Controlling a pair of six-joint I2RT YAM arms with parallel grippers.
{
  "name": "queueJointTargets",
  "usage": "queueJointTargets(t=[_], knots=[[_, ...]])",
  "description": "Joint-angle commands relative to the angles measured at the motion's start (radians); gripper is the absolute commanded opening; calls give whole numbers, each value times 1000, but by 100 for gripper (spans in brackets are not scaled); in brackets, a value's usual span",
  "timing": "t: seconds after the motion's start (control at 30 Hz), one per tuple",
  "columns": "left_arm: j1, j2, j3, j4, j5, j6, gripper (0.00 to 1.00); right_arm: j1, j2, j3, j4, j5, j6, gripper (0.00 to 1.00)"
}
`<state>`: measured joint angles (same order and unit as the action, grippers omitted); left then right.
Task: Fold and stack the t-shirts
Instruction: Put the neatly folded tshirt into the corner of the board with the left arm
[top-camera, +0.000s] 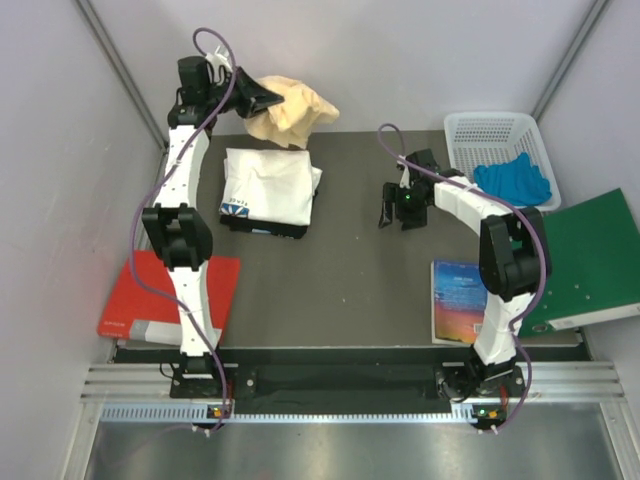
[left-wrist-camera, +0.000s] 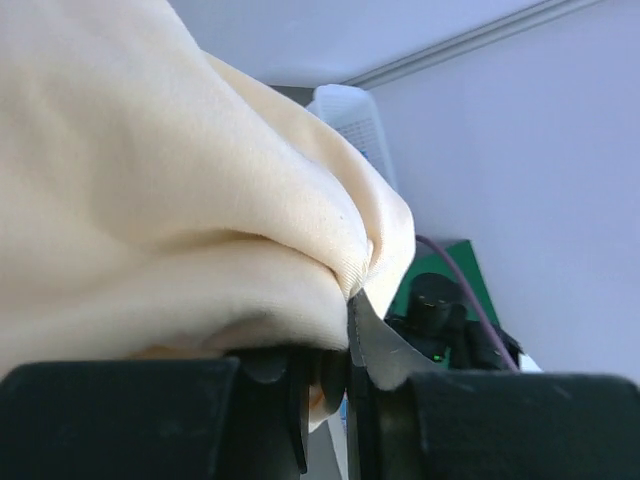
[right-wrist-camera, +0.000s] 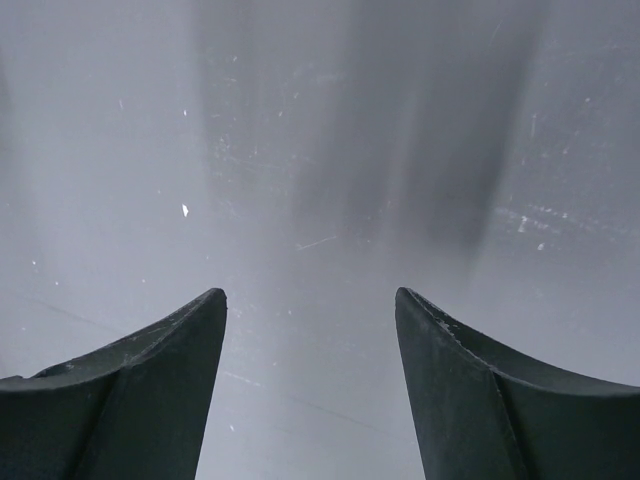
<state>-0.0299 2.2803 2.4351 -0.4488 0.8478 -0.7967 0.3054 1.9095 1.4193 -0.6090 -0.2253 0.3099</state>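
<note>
Cloth crowds the left wrist view: the pale peach-yellow t-shirt (left-wrist-camera: 150, 180) hangs in loose folds high above the table (top-camera: 350, 270), toward its far-left corner. The left gripper (left-wrist-camera: 345, 330) has it by a fold, the jaws drawn narrow with fabric pinched between them. From above, the shirt spills to the right of the gripper in rumpled folds. Whether its lower part rests on the surface cannot be told.

Just nearer than that shirt, the white t-shirt (top-camera: 272, 185) lies folded into a rough rectangle on the left half of the table. A small dark-blue print (top-camera: 236, 208) shows at its near-left corner. A dark edge (top-camera: 280, 230) shows from under its near side, but what it belongs to cannot be made out. The two shirts are apart and not stacked.

Right of centre, the right gripper (top-camera: 398, 215) hangs over bare table with its jaws spread wide and nothing between them. Its wrist camera shows only the two dark fingertips (right-wrist-camera: 150, 370) against the grey surface.

At the far-right corner stands a white basket (top-camera: 455, 125) with a blue cloth (top-camera: 512, 180) inside it. A green folder (top-camera: 590, 260) overhangs the right edge, just nearer than the basket. A blue-covered book (top-camera: 458, 295) lies at the near edge, beside the right arm's base. A red book (top-camera: 140, 300) lies at the near-left corner, partly off the left edge and behind the left arm.
</note>
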Motion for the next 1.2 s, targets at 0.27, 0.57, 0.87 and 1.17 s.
queueJointTargets(t=[0.27, 0.57, 0.87, 1.17], knots=[[22, -252, -443, -49, 119, 105, 0, 11, -41, 1, 48, -32, 12, 68], [127, -271, -503, -477, -168, 431, 0, 12, -10, 55, 32, -58, -12, 69], [133, -228, -435, -605, -318, 516, 0, 11, 43, 124, 3, -94, -31, 69], [130, -145, -525, -726, -512, 611, 0, 12, 105, 256, 0, -192, -51, 70]])
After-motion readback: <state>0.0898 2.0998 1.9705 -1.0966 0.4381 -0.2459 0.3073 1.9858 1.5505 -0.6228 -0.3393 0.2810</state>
